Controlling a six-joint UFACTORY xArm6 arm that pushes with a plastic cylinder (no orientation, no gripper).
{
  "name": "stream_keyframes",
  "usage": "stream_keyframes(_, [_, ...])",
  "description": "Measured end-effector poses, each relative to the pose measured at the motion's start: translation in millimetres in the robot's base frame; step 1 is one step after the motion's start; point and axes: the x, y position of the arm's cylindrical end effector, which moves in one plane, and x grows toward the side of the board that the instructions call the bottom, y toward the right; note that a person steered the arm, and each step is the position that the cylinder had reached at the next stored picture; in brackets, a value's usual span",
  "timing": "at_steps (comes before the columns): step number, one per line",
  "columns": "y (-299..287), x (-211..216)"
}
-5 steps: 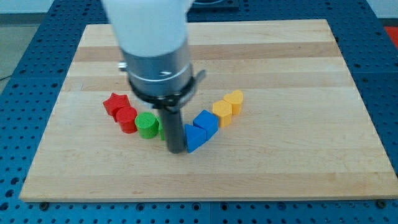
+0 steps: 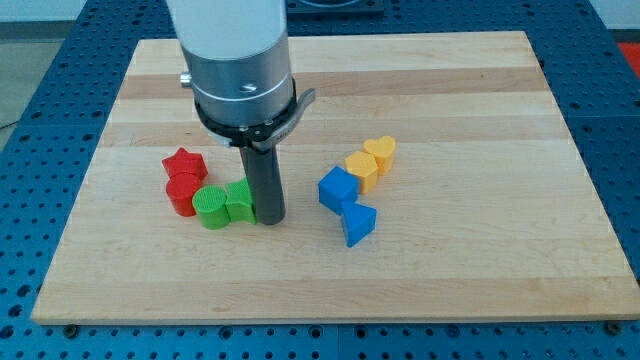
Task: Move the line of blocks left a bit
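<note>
Line of blocks sits across the middle of the desk (image 2: 480,290), running from the view's left to right: red star (image 2: 184,163), red cylinder (image 2: 182,194) just below it & touching, green cylinder (image 2: 211,208), another green block (image 2: 239,201) (shape unclear) touching it, then a gap, then blue cube-ish block (image 2: 338,188), blue wedge/triangle (image 2: 359,223) below & to its right, then orange block (image 2: 361,169) & yellow heart-ish block (image 2: 380,152) touching each other.

My tip (image 2: 270,218) rests on the desk right against the green block's right side, i.e. between the greens and the blues. No pincer on this rig, just the rod, so nothing to open or close.

Progress, as a judgement: approx. halfway. The red/green half looks bunched & pushed toward the view's left; the blue, orange & yellow half sits well apart from it, so the line is broken. Left to do: go round to the right of the yellow/orange end & nudge that half left too, and tuck the blue wedge back in, since it's dropped below the row.

Surface: pale wooden board, planks w/ visible grain, smooth, nothing else on it. Around it: blue perforated mat on all sides. White arm housing w/ grey collar blocks part of the board's top-left.
</note>
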Motion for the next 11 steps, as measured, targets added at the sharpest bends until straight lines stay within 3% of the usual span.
stream_keyframes(1, [15,-8])
stream_keyframes(2, [19,-42])
stream_keyframes(3, [-7,-48])
stream_keyframes(5, [-20,-13])
stream_keyframes(7, [-10,-5])
stream_keyframes(9, [-31,48])
stream_keyframes(11, [-30,47])
